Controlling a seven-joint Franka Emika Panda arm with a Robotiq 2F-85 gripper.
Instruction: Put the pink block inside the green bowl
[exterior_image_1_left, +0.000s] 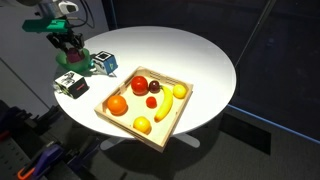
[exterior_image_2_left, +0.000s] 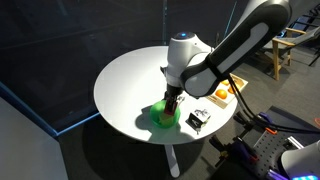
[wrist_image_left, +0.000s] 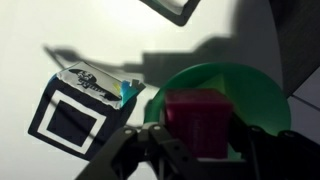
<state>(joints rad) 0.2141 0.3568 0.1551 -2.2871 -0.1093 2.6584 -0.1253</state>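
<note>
Round white table (exterior_image_1_left: 200, 60) ends near the green bowl (wrist_image_left: 255, 85), over which the pincer (wrist_image_left: 200, 145) grips the pink block (wrist_image_left: 198, 112).

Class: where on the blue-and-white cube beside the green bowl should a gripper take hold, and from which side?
From above, probably, closing on two opposite flat side faces of the blue-and-white cube. It sits skewed in the wrist view, so turn the gripper to match; the green bowl lies near one corner, so watch clearance there.
</note>
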